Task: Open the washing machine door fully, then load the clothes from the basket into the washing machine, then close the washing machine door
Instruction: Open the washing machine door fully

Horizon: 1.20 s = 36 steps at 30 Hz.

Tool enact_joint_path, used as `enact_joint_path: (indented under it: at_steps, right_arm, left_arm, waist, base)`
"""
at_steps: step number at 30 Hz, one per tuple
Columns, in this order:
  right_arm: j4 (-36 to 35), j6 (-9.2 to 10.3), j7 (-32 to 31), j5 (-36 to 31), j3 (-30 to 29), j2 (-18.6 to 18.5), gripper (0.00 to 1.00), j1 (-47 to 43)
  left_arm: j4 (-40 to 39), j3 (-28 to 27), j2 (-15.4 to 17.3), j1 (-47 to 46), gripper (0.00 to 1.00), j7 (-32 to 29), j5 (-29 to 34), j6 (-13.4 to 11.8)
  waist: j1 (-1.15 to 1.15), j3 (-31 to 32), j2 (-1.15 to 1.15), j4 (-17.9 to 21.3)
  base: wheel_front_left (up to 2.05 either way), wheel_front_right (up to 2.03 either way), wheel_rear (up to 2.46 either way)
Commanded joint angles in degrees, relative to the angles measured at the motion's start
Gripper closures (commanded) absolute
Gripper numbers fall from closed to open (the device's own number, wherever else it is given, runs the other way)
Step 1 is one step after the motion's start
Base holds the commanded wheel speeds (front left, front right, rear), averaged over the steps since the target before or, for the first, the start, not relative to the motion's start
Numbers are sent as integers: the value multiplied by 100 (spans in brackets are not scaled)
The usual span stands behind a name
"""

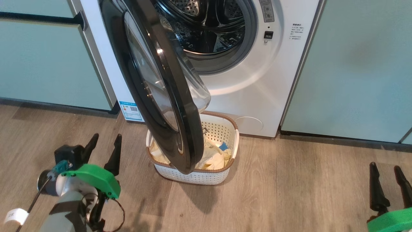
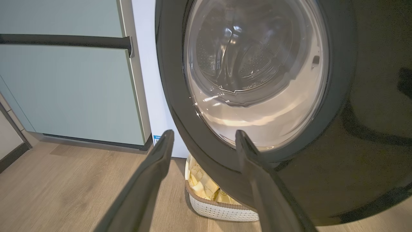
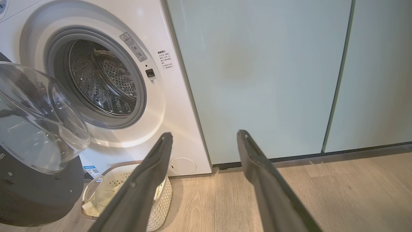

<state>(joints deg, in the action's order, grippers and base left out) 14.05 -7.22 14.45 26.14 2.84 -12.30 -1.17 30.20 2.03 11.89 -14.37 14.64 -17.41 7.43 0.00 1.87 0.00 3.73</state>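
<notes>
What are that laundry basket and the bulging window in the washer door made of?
The basket looks like matte moulded cream plastic: even rows of holes. The door bowl looks like glossy clear glass, perhaps plastic: see-through, with bright reflections.

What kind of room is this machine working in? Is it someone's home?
Probably a home laundry corner, or a mock-up of one. A white front-loading washing machine stands between pale teal cabinets with its round door swung open. A basket of clothes sits on the wood-look floor.
</notes>
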Motion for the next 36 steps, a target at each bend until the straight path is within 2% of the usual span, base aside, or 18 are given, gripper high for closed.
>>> enact_joint_path:
  at_steps: [1,2,4,5,16,22,29,36]
  right_arm:
    - [-156,-26,54,-56,76,-82,0,84]
    - [-149,-26,54,-57,75,-80,0,81]
    - [-136,-26,54,-58,75,-77,0,78]
    - [-130,-26,54,-59,74,-74,0,77]
    - [-134,-26,55,-72,72,-13,0,51]
    - [-139,-26,55,-64,42,8,0,9]
    - [-136,-26,55,-65,27,21,0,-13]
    - [-127,-26,55,-63,10,46,0,-24]
  left_arm:
    - [-148,-211,166,-318,7,36,-27,5]
    - [-147,-210,158,-324,28,36,-30,5]
    - [-144,-184,143,-347,89,36,-63,5]
    - [-155,-176,138,-369,100,36,-106,5]
    - [-378,-398,288,-958,100,36,-672,-1]
    - [-942,-576,350,-1565,100,-155,-822,-225]
    - [-2051,-470,71,-2264,100,-851,-1066,-550]
    - [-3023,158,-390,-2811,100,-1709,-1074,-812]
  waist:
    - [0,2,0,2]
    - [0,3,0,0]
    - [0,4,0,-3]
    - [0,3,0,-6]
    - [0,-14,0,-66]
    - [0,-5,0,-105]
    - [0,-1,0,-141]
    - [0,-9,0,-175]
  base:
    - [0,0,0]
    - [0,0,0]
    - [0,0,0]
    - [0,0,0]
    - [0,0,0]
    - [0,0,0]
    - [0,0,0]
    - [0,0,0]
